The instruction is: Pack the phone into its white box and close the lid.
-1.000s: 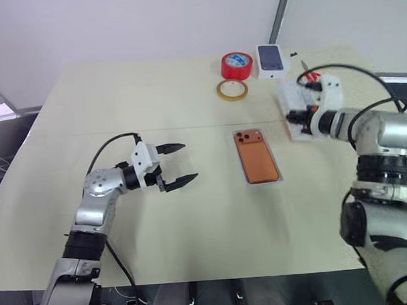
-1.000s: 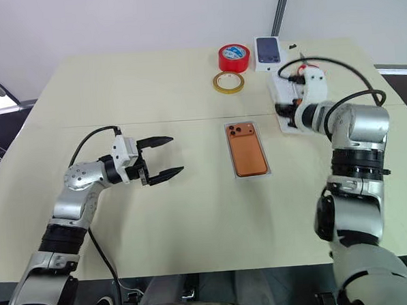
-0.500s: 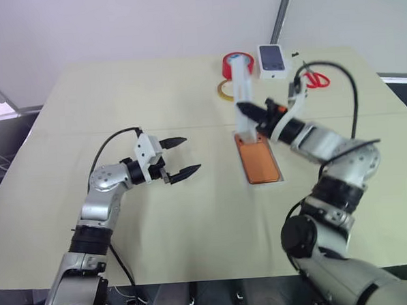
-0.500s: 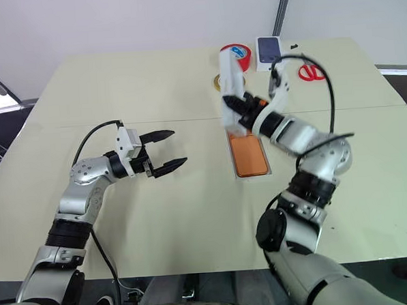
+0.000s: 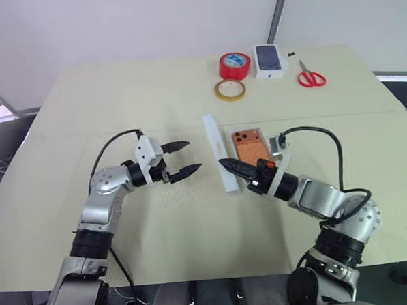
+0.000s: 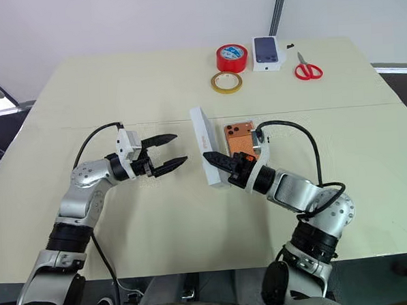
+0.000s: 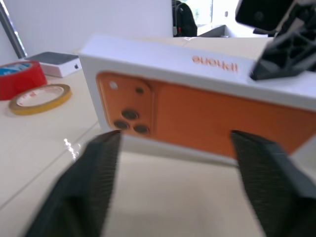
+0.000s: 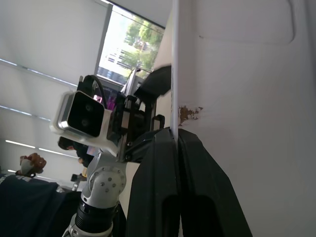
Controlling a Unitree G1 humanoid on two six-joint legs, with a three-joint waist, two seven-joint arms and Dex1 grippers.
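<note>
**Lid held on edge at mid-surface**

Left gripper (image 5: 179,160) hovers left of centre, jaws apart and holding nothing, aimed at the lid (image 5: 217,161). Lid stands on its long edge near the surface's middle, orange phone picture facing left. Right gripper (image 5: 229,167) has its jaws pinched on the lid's wall. Phone (image 5: 248,145) lies in the white box (image 5: 253,132), just right of the lid.

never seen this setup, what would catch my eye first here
The right hand, shut on the lid, holds it on edge mid-table, its orange phone picture facing the left hand, whose fingers stand apart. Just right of it the phone lies in the white box.
</note>
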